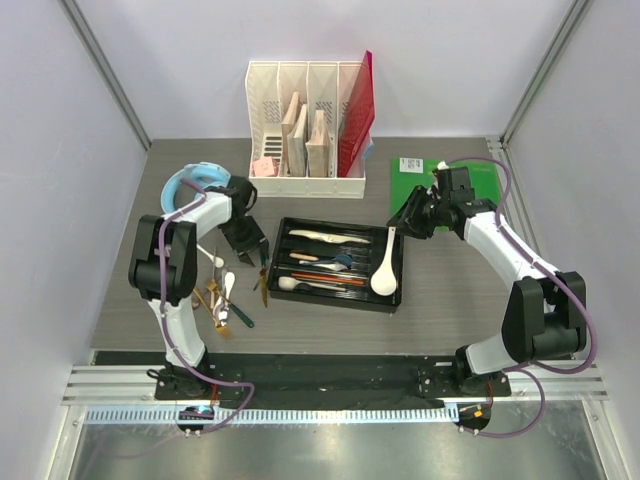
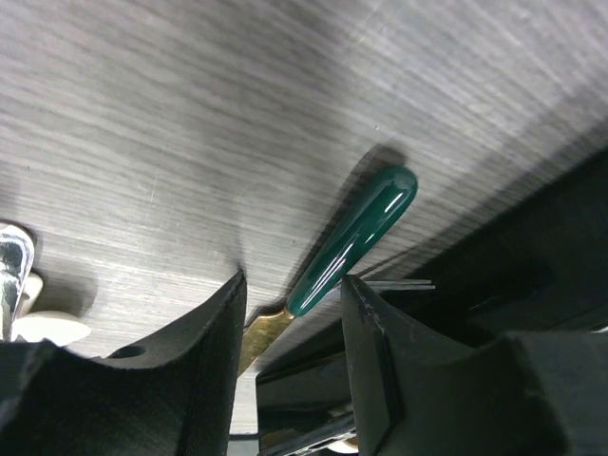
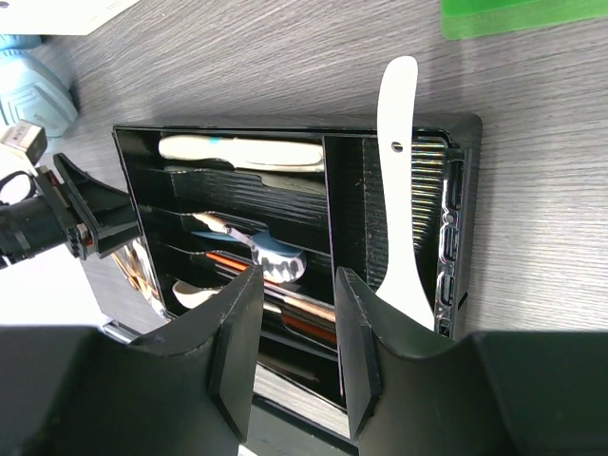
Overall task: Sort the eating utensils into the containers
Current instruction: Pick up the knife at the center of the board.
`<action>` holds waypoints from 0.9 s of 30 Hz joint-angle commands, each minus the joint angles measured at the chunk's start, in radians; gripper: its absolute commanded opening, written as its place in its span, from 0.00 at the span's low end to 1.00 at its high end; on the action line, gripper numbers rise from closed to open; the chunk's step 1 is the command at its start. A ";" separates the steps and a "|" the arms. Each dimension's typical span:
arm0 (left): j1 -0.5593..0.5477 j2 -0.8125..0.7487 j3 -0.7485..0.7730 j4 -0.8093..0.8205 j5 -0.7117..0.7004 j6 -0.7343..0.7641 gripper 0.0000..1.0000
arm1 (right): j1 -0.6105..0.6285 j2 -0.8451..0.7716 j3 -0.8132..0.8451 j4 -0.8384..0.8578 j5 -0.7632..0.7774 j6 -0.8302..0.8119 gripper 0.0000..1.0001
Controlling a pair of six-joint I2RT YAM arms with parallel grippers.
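Observation:
The black cutlery tray sits mid-table and holds several utensils, with a large white soup spoon in its right compartment. My left gripper is open, low at the tray's left edge. In the left wrist view its jaws straddle a green-handled utensil with a gold neck that lies on the table. Several loose utensils lie left of the tray. My right gripper is open and empty above the tray's right end. Its view shows the tray and the white spoon.
A white slotted file organizer with a red folder stands at the back. A green pad lies at the back right. A light blue object sits at the back left. A pink note lies in the organizer's left slot.

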 commanded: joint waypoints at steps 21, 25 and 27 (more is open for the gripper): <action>-0.019 0.017 -0.016 -0.201 -0.033 0.053 0.00 | -0.042 0.047 -0.019 0.140 -0.098 0.081 0.41; -0.018 -0.052 0.035 -0.257 -0.030 0.060 0.00 | -0.044 0.053 -0.015 0.143 -0.095 0.076 0.42; -0.014 -0.100 0.067 -0.297 -0.029 0.066 0.00 | -0.045 0.060 -0.007 0.143 -0.101 0.072 0.41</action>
